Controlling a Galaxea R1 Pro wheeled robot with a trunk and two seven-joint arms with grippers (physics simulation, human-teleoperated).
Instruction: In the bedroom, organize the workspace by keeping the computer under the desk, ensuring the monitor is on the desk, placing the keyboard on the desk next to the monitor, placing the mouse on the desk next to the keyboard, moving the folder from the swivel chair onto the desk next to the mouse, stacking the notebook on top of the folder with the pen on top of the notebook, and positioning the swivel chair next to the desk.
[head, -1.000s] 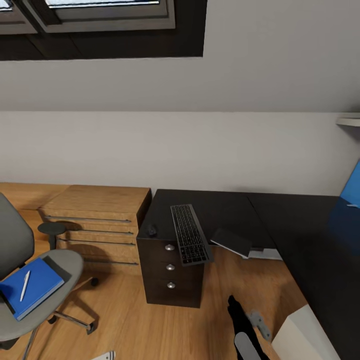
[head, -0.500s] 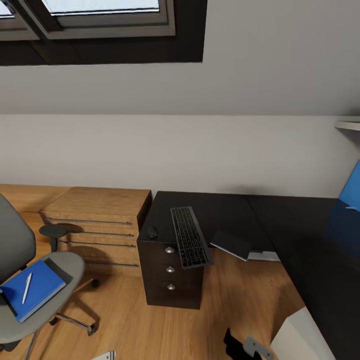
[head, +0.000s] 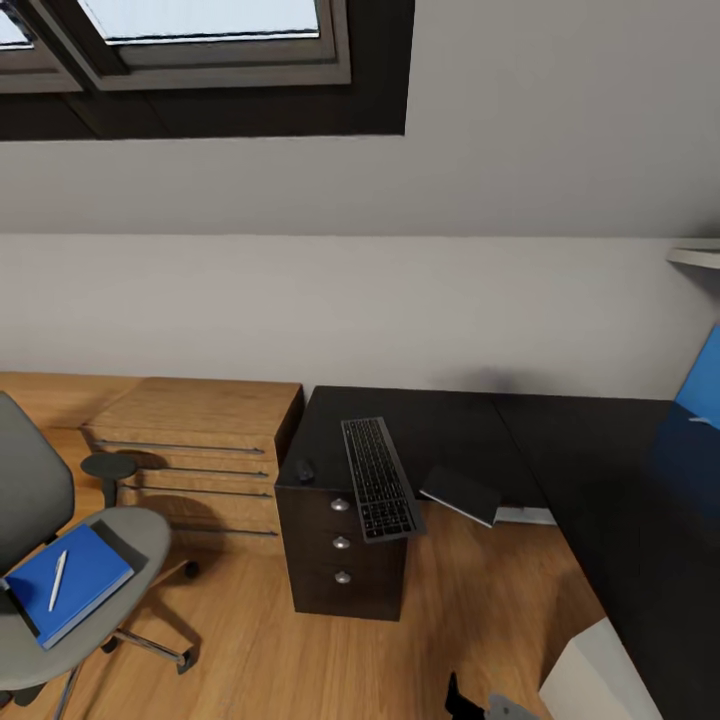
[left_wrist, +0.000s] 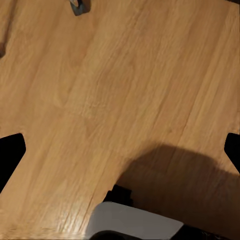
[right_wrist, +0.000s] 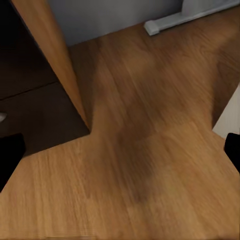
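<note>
Lower left: bright-blue flat folder (head: 68, 583) on grey swivel chair (head: 40, 560) — thin white pen (head: 57, 580) atop; slim dark-keyed keyboard (head: 378, 478) centre, on black drawer unit (head: 340, 540). Both grippers' jaws wide apart.

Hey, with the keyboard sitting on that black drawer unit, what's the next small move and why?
Probably roll closer to the drawer unit and raise the right arm toward the keyboard. The keyboard lies on the unit with its near end overhanging the front edge. Both wrist views look at bare wood floor, so neither claw seems near anything to grasp.
</note>
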